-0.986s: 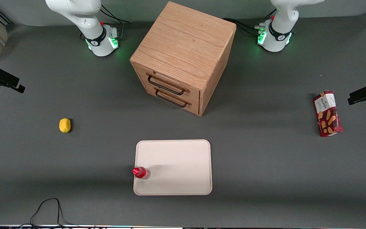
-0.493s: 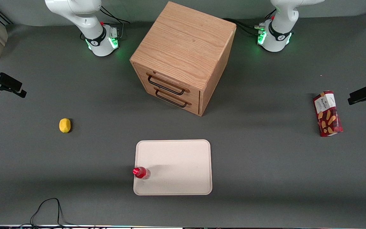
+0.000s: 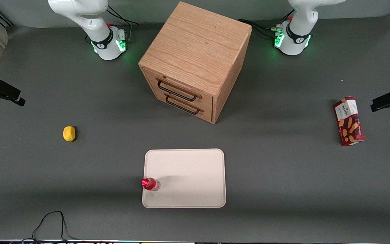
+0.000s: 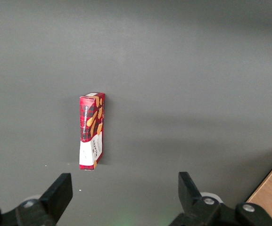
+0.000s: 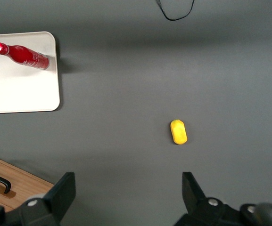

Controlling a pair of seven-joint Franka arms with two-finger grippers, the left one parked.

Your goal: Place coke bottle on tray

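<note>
The coke bottle, slim and red with a red cap, stands upright on the cream-white tray, just inside a corner near the front camera. My gripper hangs well off toward the working arm's end of the table, far from the bottle and the tray. It is open, with only bare grey table between its dark fingers.
A yellow lemon lies on the table between my gripper and the tray. A wooden two-drawer cabinet stands farther from the camera than the tray. A red snack box lies toward the parked arm's end. A black cable loops at the front edge.
My gripper has shifted slightly at the working arm's end of the table. The bottle, tray and lemon have not moved.
</note>
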